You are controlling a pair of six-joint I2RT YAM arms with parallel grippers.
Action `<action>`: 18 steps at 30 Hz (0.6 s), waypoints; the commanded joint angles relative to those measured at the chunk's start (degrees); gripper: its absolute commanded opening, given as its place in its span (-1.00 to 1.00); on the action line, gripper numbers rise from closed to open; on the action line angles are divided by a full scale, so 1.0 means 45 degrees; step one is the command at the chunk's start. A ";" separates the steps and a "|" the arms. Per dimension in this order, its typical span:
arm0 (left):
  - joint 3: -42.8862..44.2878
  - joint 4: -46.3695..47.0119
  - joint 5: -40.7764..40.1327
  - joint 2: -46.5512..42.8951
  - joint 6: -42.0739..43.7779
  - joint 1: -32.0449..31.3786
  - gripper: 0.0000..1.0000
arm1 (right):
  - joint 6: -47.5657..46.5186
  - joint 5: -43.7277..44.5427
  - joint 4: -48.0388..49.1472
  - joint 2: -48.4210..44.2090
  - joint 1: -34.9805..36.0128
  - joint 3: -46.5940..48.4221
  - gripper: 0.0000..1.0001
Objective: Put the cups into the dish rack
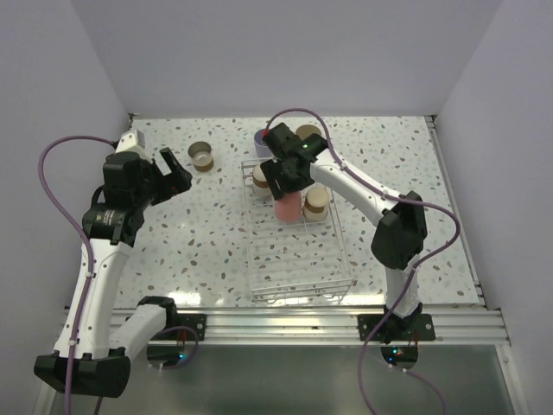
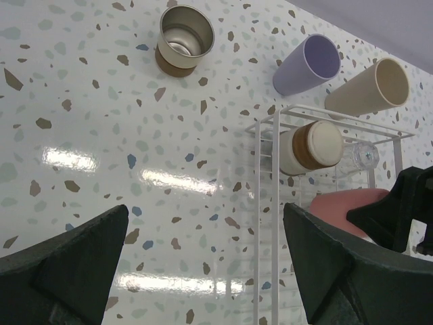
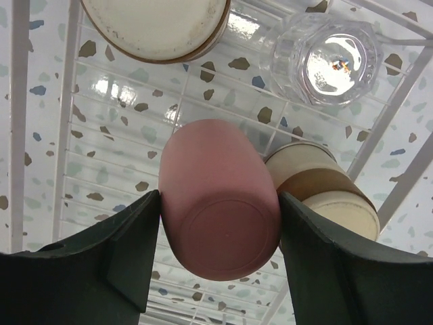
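Dead centre, the rack (image 1: 302, 259), running 12 to 6. Clamping the red cup (image 1: 288, 209), base up, in the right gripper (image 3: 220, 230) at the rack's 12 o'clock end. Holding the left gripper (image 2: 206, 264) wide open, empty, at 9. Two brown cups (image 1: 316, 203) inside the rack, a third (image 1: 202, 156) loose at 11. Lavender cup (image 2: 308, 64) and beige cup (image 2: 369, 88) at 12, just outside. Clear cup (image 3: 331, 61) inside.

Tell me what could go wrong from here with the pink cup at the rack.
1. The right claw grips the pink cup close beside a brown cup in the rack; setting it down may knock that neighbour over.
2. The purple cup and the beige cup stand upright behind the rack; a nudge might tip them over.
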 commanded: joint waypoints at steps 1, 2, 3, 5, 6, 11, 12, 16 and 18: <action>0.0020 0.0384 0.0041 0.0026 0.0095 0.0022 1.00 | -0.0132 0.0418 0.0562 0.0251 0.0062 0.0862 -1.00; 0.0059 0.0384 0.0041 0.0027 0.0076 0.0022 1.00 | -0.0093 0.0458 0.0640 0.0290 0.0062 0.0882 -1.00; 0.0020 0.0384 0.0331 0.0046 0.0075 0.0022 1.00 | -0.0073 0.0535 0.0776 0.0329 0.0062 0.0863 -1.00; -0.0019 0.0384 0.0353 0.0046 0.0056 0.0022 1.00 | -0.0015 0.0595 0.0914 0.0447 0.0042 0.0785 -1.00; -0.0038 0.0384 0.0353 0.0065 0.0056 0.0042 1.00 | 0.0024 0.0653 0.1050 0.0486 0.0061 0.0746 -1.00; 0.0058 0.0325 0.0451 0.0261 0.0056 0.0022 1.00 | 0.0044 0.1218 0.1149 0.0857 0.0062 0.0687 -1.00; 0.0098 0.0325 0.0470 0.0280 0.0056 0.0022 1.00 | 0.0044 0.1297 0.1129 0.0896 0.0042 0.0648 -1.00; 0.0254 0.0306 0.0490 0.0514 0.0134 0.0042 1.00 | 0.0102 0.1435 0.1129 0.0935 0.0042 0.0473 -1.00; 0.0274 0.0345 0.0490 0.0593 0.0134 0.0022 1.00 | 0.0122 0.1474 0.1129 0.0955 0.0042 0.0394 -1.00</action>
